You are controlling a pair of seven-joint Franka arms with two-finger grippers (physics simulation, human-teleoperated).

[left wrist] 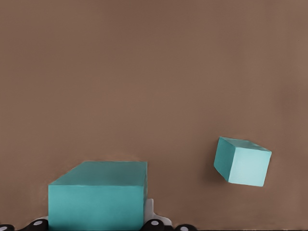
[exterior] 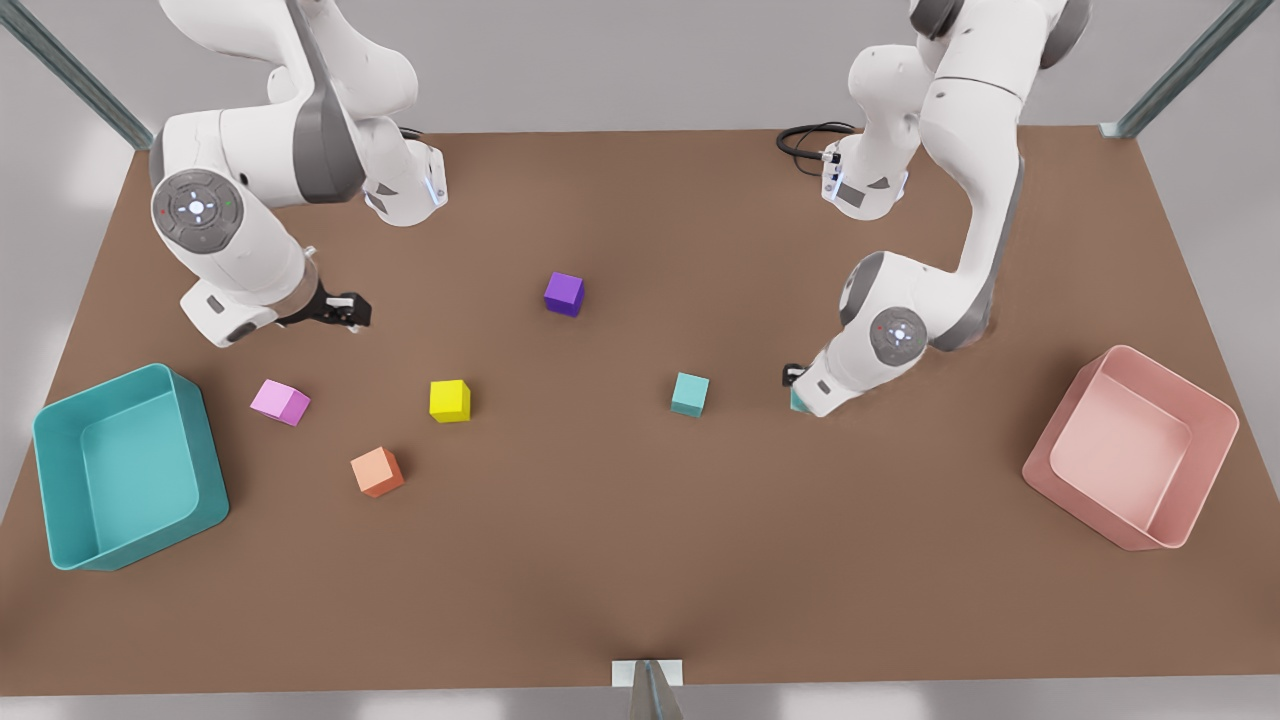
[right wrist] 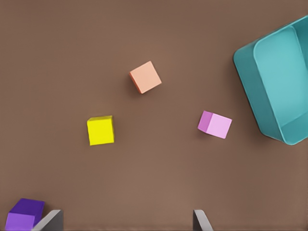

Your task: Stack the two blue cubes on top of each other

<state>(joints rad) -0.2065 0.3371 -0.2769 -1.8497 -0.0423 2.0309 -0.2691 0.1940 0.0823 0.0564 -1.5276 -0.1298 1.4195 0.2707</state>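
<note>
Teal cube (left wrist: 96, 202) pinched in left claw (exterior: 796, 390), low over table (exterior: 640, 560); second teal cube (exterior: 690, 393) at nine o'clock in front view, near. Right claw (exterior: 345, 310) waiting, spread, empty.

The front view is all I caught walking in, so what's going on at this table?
The left gripper, at the front view's right, is above the table with one teal cube between its fingers. The second teal cube sits apart beside it, so nothing is stacked yet. The right gripper waits open above the table near the pink cube.
</note>
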